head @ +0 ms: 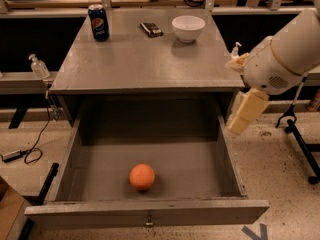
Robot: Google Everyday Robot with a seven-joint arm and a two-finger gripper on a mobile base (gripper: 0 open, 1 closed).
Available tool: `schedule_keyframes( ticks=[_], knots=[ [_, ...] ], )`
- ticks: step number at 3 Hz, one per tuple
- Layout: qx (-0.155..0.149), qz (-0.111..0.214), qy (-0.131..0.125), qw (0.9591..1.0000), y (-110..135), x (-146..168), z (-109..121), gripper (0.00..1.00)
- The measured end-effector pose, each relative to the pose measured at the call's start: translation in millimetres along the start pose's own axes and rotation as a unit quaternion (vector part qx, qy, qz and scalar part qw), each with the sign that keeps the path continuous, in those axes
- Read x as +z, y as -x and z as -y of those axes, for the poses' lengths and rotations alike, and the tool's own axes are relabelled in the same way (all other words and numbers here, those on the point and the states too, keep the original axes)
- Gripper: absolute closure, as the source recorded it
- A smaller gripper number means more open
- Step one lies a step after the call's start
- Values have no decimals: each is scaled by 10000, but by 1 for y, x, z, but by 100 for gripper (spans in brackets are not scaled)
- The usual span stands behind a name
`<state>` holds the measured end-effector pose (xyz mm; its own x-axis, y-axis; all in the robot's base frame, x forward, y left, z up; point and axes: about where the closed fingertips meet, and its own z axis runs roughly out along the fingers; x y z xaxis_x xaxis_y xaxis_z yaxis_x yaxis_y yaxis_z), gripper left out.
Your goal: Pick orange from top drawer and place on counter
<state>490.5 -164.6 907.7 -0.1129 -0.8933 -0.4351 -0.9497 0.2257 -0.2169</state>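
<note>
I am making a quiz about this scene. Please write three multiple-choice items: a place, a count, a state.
1. Where is the orange? A on the floor; B in the top drawer; C on a chair.
2. How many things stand on the counter? A one; B six; C three.
3. The top drawer is: A pulled open; B shut; C removed.
Key: B, it lies inside, apart from the gripper near the right wall; C, can, bowl, dark object; A, its inside shows.
</note>
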Motion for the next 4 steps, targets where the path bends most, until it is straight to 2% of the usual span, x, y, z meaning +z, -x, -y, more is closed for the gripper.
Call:
schedule_keyframes(
  ticks=[1,2,4],
  knots=[
    [-10,53,-71,10000,2,3,5,0],
    [15,199,72,9998,2,21,-1,0],
    [36,748,461,9961,14,94,-12,0]
  ],
)
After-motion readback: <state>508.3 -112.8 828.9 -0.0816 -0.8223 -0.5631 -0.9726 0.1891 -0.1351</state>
